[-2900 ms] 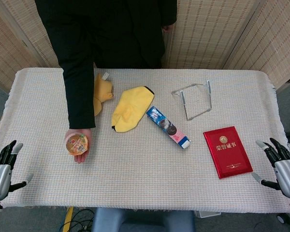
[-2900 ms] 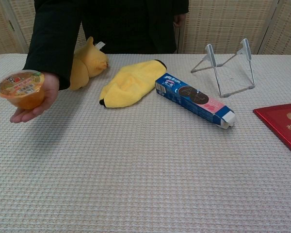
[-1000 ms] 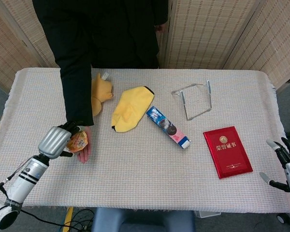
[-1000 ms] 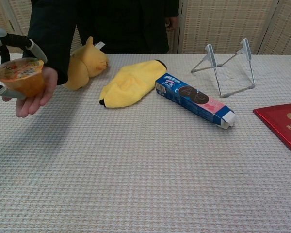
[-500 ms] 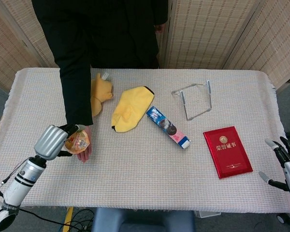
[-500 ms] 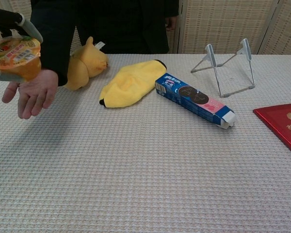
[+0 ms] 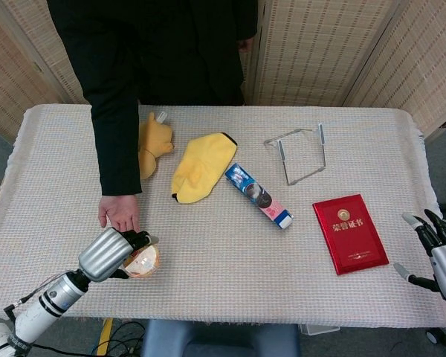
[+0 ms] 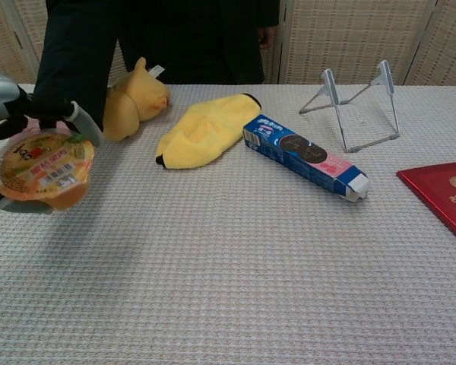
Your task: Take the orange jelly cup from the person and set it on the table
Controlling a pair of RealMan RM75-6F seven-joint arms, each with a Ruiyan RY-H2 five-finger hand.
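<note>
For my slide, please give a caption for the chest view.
Left robot hand holds the orange jelly cup tilted above the table.

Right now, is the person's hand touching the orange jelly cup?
Apart. The head view shows robot fingers between the person's hand and the orange jelly cup, which the left hand grips.

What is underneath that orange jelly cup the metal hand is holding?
Only bare white woven tablecloth lies below the orange jelly cup, which the left hand grips, tilted, above it. The chest view shows a gap beneath. The cup's far side is hidden by fingers.
</note>
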